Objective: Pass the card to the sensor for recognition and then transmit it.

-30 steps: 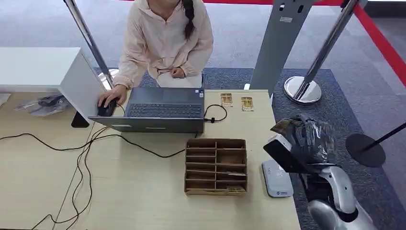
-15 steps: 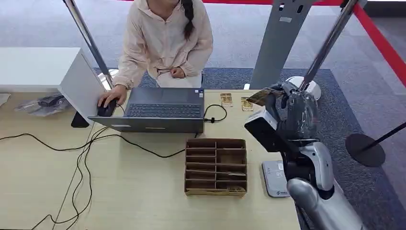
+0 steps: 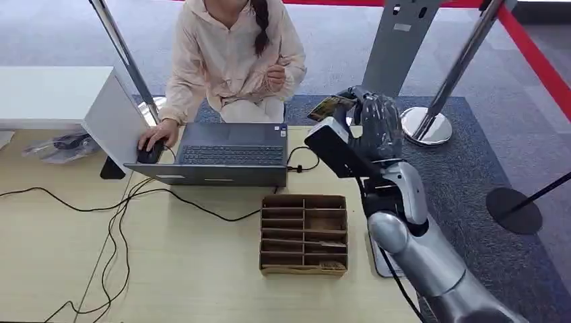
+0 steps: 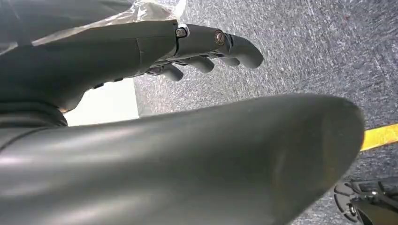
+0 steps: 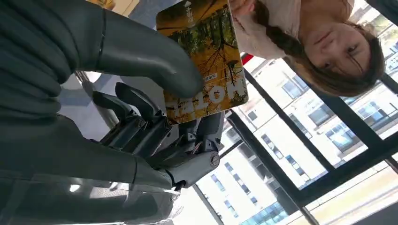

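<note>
My right hand is raised above the table's far right corner, reaching towards the person seated behind the laptop. It pinches a yellow-orange picture card between thumb and fingers. The right wrist view shows the card up close, held in that hand, with the person just beyond it. The person's hand is lifted at chest height, apart from the card. The grey-white sensor pad lies near the table's right edge, mostly hidden under my forearm. My left hand hangs over grey carpet, fingers stretched out, holding nothing.
A cardboard divider box stands mid-table beside my arm. The laptop sits behind it, the person's other hand on a mouse. Black cables cross the left of the table. A stanchion base and a grey pillar stand beyond.
My right hand has carried the card up from over the sensor pad, forward and leftward towards the person. The person has raised one hand from the lap.
</note>
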Motion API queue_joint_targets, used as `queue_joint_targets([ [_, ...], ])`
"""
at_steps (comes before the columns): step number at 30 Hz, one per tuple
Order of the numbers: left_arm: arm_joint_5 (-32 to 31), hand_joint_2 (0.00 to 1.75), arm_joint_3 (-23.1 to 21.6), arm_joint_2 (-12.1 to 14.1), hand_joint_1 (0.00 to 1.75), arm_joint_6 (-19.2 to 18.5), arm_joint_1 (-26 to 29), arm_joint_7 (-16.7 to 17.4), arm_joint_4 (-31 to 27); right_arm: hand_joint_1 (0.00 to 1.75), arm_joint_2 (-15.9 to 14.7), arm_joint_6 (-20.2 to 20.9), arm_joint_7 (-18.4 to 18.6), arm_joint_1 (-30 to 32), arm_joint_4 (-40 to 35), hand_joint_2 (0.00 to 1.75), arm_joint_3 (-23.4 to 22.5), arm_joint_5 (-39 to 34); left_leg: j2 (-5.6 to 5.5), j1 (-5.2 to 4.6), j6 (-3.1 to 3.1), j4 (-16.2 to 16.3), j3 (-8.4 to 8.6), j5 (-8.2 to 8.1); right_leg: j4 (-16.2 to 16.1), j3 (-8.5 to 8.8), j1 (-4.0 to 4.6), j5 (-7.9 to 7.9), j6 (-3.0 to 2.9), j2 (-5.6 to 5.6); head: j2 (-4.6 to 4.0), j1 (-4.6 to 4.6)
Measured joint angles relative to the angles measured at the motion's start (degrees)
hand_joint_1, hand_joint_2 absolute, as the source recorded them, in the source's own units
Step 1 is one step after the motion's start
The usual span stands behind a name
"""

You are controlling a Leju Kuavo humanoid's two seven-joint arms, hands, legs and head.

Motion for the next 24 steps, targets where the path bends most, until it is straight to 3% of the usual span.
queue_joint_targets([
  [24, 0.0, 0.00, 0.0, 0.0, 0.00, -0.4, 0.1, -0.2, 0.0, 1.75, 2.0, 0.0, -0.1, -3.0, 7.6, 1.75, 2.8, 0.1, 0.00, 0.00, 0.00, 0.0, 0.01, 0.00, 0.0, 0.00, 0.00, 0.00, 0.00, 0.00, 0.00, 0.00],
])
